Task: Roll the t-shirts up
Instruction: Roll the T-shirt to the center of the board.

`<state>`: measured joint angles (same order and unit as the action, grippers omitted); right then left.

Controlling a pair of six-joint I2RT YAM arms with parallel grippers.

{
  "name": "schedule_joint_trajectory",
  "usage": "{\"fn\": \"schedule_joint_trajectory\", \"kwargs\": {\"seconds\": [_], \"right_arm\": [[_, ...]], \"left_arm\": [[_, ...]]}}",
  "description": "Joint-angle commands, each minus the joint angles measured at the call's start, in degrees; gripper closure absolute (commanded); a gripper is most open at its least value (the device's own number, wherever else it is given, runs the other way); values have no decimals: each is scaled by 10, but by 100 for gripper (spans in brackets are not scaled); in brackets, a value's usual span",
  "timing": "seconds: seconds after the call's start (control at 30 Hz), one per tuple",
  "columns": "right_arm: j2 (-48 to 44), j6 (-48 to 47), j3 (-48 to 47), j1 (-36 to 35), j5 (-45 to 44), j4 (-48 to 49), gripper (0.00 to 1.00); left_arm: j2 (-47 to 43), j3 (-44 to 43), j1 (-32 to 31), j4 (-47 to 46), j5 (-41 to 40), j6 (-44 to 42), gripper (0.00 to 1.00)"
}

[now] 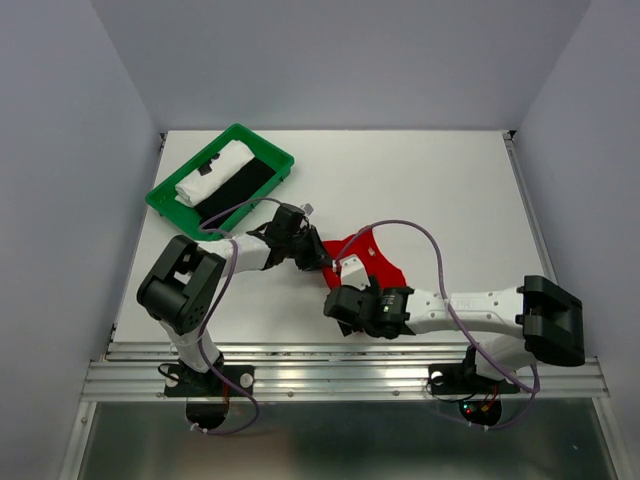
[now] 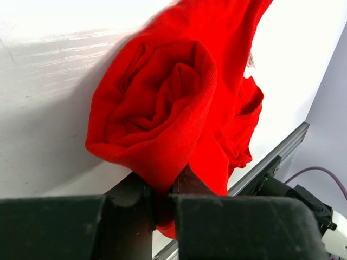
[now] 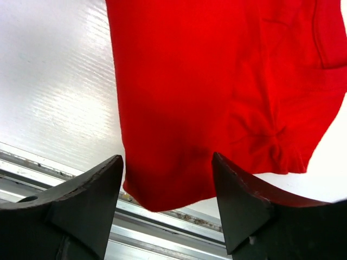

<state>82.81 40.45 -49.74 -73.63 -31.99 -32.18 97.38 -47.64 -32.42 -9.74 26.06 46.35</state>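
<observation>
Top view: rolled white t-shirt (image 1: 215, 172) and black t-shirt (image 1: 238, 187) sit in the green tray (image 1: 265, 143) upper left, red t-shirt (image 1: 383, 264) mid-frame between the arms; left wrist: left gripper (image 2: 162, 200) pinches the half-rolled red cloth at bottom centre; right wrist: right gripper (image 3: 168, 184) stands wide, red hem between its jaws unclamped, so the red roll looks unfinished.

Green tray (image 1: 270, 150), far-L corner of table (image 1: 430, 190); metal rail (image 1: 350, 378) near edge.
</observation>
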Motion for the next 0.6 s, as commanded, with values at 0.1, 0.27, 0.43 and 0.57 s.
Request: {"fn": "schedule_joint_trajectory", "kwargs": {"seconds": [0.1, 0.27, 0.43, 0.57], "right_arm": [[24, -34, -83, -6, -43, -47, 23], [71, -36, -120, -29, -76, -84, 20], [118, -26, -145, -42, -88, -96, 20], [155, -14, -130, -42, -79, -82, 25]], "left_arm": [[-24, -37, -4, 49, -18, 1, 100], [-19, -42, -4, 64, -25, -1, 100], [-19, -47, -4, 75, -29, -2, 100], [-18, -53, -4, 80, -30, -4, 100]]}}
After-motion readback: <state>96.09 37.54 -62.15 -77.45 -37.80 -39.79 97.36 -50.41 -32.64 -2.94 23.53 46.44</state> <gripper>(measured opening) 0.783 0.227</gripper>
